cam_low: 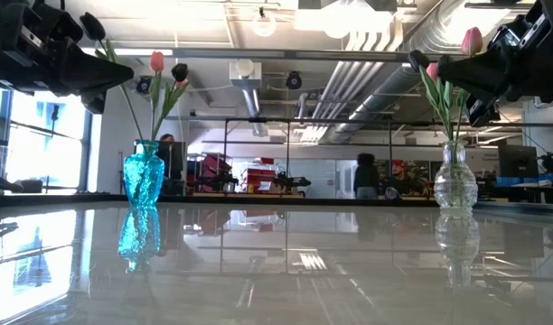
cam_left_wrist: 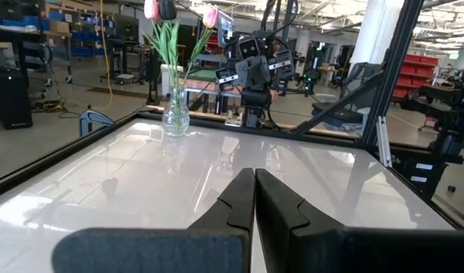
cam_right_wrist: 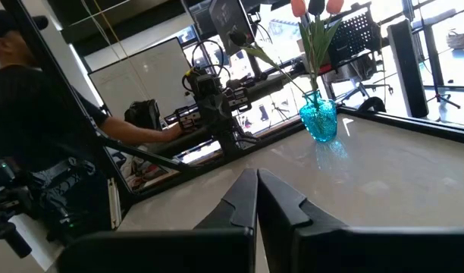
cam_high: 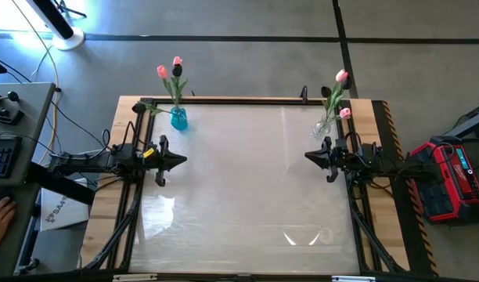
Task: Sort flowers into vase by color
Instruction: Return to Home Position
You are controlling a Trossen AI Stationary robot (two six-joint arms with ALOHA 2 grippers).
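Both grippers hung with fingers pressed shut, holding nothing. The left gripper (cam_high: 183, 160) was near the left edge and the right gripper (cam_high: 307, 156) near the right, with the glossy tabletop (cam_high: 239, 204) open between them. The tulips (cam_high: 177, 70) stood at the far edge, in a blue vase (cam_high: 178, 119) and a clear vase (cam_high: 324, 128). The right wrist view showed a person (cam_right_wrist: 35, 98) seated beyond the left arm.

One blue vase (cam_high: 178, 119), one clear vase (cam_low: 455, 185). Four pink flowers (cam_high: 160, 71) and three black flowers (cam_high: 177, 70), seven in all between them.
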